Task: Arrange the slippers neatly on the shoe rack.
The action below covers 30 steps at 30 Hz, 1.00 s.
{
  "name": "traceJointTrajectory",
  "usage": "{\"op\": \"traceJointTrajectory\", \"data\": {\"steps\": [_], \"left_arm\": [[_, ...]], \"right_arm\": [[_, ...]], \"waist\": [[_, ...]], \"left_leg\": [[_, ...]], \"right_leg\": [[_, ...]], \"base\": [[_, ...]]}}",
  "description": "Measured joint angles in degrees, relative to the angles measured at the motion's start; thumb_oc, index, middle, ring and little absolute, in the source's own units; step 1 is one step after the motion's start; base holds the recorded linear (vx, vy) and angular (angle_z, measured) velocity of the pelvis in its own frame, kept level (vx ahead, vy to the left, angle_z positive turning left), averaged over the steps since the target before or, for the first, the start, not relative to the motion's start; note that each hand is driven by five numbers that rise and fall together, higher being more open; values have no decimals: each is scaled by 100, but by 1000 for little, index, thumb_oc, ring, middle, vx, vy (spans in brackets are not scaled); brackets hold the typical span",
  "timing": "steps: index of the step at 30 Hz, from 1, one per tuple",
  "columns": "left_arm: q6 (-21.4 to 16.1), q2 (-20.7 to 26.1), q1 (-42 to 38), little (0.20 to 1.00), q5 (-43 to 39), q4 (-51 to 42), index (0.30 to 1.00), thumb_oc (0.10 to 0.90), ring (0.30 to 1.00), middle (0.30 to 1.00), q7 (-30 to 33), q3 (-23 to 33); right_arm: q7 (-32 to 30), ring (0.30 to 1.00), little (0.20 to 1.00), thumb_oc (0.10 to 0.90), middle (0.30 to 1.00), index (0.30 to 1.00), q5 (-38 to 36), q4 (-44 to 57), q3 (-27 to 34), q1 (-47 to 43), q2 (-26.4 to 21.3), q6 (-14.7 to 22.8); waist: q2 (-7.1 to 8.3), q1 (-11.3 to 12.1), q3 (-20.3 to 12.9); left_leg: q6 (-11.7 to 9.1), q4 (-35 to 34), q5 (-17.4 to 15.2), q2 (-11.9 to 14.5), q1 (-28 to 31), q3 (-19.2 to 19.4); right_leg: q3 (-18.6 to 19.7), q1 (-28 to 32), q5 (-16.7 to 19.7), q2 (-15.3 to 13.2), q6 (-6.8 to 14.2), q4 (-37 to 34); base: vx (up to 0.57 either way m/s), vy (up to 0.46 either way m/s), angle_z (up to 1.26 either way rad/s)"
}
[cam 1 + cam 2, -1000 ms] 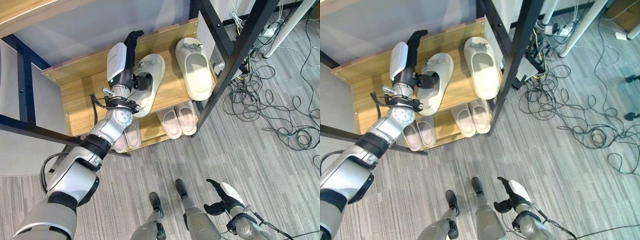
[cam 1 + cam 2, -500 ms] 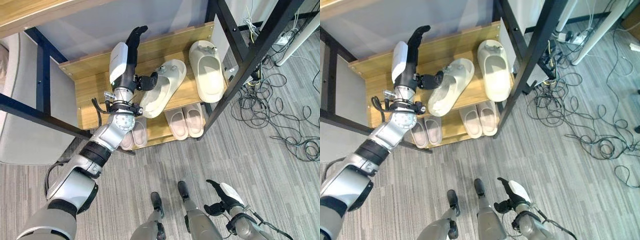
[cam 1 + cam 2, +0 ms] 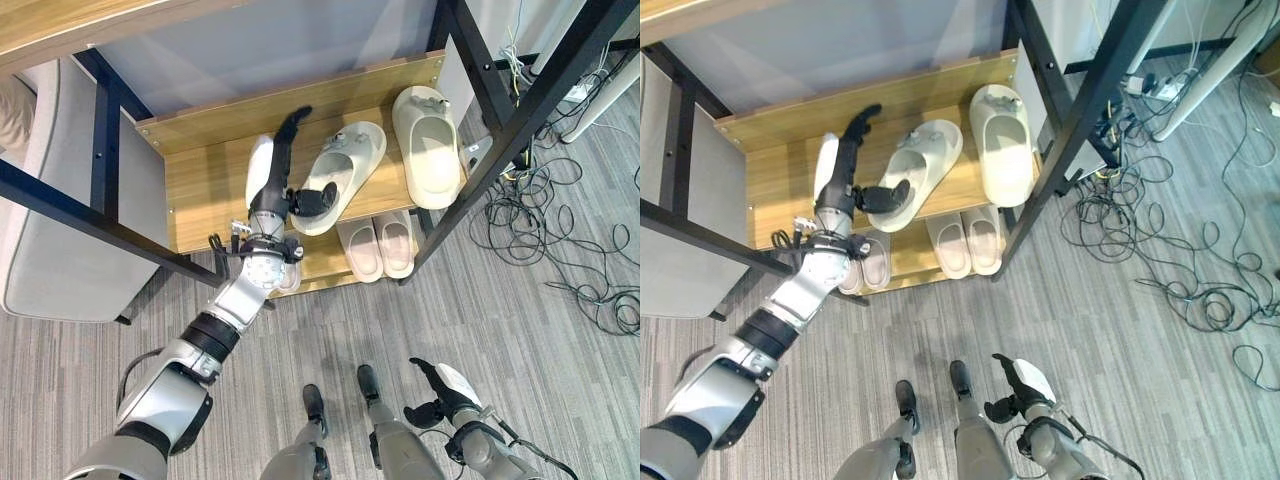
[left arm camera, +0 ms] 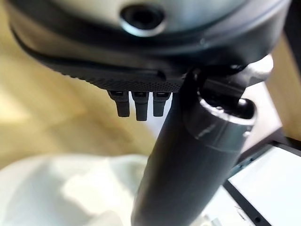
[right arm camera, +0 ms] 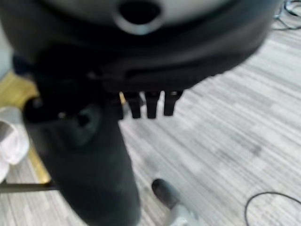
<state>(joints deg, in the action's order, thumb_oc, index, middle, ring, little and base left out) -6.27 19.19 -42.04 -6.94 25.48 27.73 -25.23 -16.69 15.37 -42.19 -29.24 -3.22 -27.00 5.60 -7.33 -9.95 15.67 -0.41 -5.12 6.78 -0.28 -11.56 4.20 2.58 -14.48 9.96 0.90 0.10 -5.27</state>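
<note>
Two cream slippers lie on the middle wooden shelf (image 3: 200,190) of the shoe rack. The right slipper (image 3: 430,145) lies straight, toe to the back. The left slipper (image 3: 345,170) lies askew, toe turned to the right. My left hand (image 3: 272,175) is open beside it with fingers straight toward the shelf's back, and its thumb (image 3: 318,199) rests at that slipper's heel. In the left wrist view the thumb (image 4: 188,165) crosses above the pale slipper (image 4: 70,188). My right hand (image 3: 447,385) hangs open low over the floor.
On the bottom shelf sit a pinkish pair (image 3: 382,245) and another pair (image 3: 868,270), partly hidden behind my left arm. A black rack post (image 3: 500,130) slants at the right. Tangled cables (image 3: 560,230) lie on the floor to the right. A grey cushion (image 3: 60,240) is at left.
The camera has shifted. My left hand drew back toward the shelf's front with its thumb at the heel, and the left slipper swung askew, toe to the right.
</note>
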Motion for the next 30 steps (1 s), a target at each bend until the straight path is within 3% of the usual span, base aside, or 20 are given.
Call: {"op": "traceJointTrajectory", "data": {"steps": [3, 7, 16, 30], "left_arm": [[-53, -88, 344, 900, -818, -178, 900, 800, 900, 900, -137, 62], [-103, -95, 602, 900, -1318, -334, 900, 800, 900, 900, -345, 67], [-103, -174, 791, 900, -1397, -617, 900, 800, 900, 900, -563, 10], [-112, -775, 1086, 900, -1616, -720, 900, 800, 900, 900, -743, -881]], "right_arm": [[3, 900, 900, 800, 900, 900, 30, -5, -8, -35, 99, -88], [3, 900, 900, 800, 900, 900, 32, -7, 0, -59, 124, -127], [5, 900, 900, 800, 900, 900, 31, -9, -18, -153, 181, -219], [-18, 900, 900, 800, 900, 900, 26, -19, -124, -143, 337, -271]], "waist": [[36, 17, -21], [53, 96, -34], [55, 238, -51], [193, 279, -305]], "left_leg": [[0, 0, 2, 3, 21, -8], [0, -1, -1, 0, 31, -15], [15, 1, 20, -4, 43, -66], [18, 0, 27, -12, 57, -81]], "right_leg": [[-10, 24, -3, 2, 3, -1], [-20, 39, -14, -2, 20, -2], [-63, 74, 1, -7, -2, -1], [-57, 89, -25, -12, 35, -2]], "base": [[0, 0, 0], [0, 0, 0], [3, 0, 2], [0, 0, 0]]}}
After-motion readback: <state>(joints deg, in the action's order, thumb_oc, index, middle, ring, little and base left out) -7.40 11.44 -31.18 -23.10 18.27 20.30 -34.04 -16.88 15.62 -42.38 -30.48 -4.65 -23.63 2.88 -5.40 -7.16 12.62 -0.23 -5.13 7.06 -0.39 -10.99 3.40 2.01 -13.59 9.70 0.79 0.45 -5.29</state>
